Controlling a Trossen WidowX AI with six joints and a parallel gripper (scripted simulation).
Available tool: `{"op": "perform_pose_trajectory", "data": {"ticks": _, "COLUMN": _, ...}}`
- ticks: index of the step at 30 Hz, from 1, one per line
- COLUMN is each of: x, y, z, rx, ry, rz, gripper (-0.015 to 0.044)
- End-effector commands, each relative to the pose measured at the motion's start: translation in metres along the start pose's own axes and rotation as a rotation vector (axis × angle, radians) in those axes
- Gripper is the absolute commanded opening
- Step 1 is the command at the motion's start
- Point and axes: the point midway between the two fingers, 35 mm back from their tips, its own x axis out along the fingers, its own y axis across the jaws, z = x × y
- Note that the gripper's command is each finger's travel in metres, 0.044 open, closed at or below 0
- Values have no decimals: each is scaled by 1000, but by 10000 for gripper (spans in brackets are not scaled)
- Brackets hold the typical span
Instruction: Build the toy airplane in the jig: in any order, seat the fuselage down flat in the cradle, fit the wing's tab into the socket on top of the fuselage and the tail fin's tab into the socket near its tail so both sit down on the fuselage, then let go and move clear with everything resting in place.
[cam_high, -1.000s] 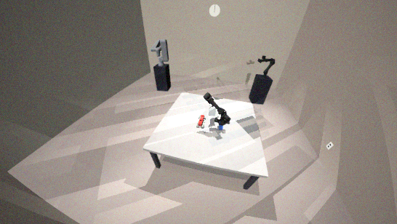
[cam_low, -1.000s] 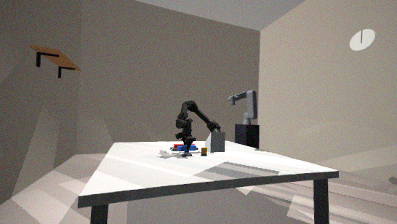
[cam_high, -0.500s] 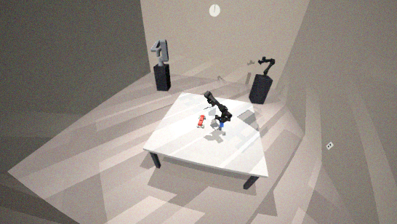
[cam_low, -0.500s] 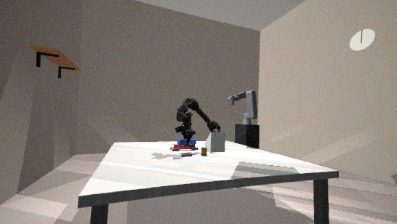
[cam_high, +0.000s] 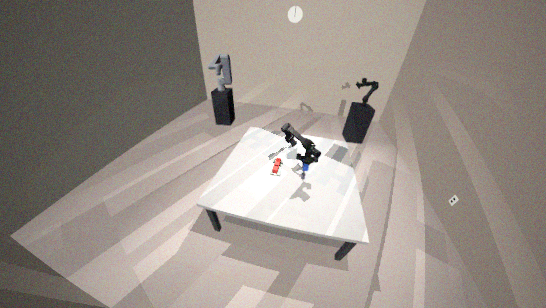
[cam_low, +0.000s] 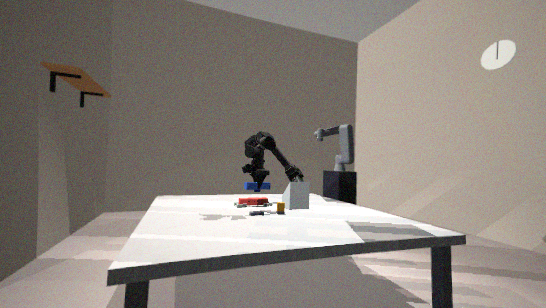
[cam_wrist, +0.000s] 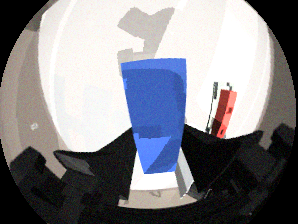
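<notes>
In the exterior view, the end effector (cam_low: 257, 181) pinches the blue wing (cam_low: 257, 186) and holds it in the air near the middle of the frame, above the white table (cam_low: 210, 240). Below it, the red fuselage (cam_low: 252, 201) lies in the jig on the table. A small yellow tail fin (cam_low: 281, 207) stands nearby, beside a grey block (cam_low: 296, 195).
</notes>
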Motion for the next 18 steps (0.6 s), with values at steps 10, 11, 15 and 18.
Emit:
{"op": "perform_pose_trajectory", "data": {"ticks": 10, "x": -7, "y": -25, "z": 7, "rx": -127, "ry": -6, "rz": 21, "gripper": 0}}
{"op": "perform_pose_trajectory", "data": {"ticks": 11, "x": -7, "y": -28, "z": 8, "rx": -145, "ry": -6, "rz": 22, "gripper": 0}}
{"op": "perform_pose_trajectory", "data": {"ticks": 15, "x": -5, "y": -41, "z": 10, "rx": -216, "ry": -7, "rz": 27, "gripper": 0}}
{"op": "perform_pose_trajectory", "data": {"ticks": 18, "x": -4, "y": -51, "z": 12, "rx": -269, "ry": -9, "rz": 30, "gripper": 0}}
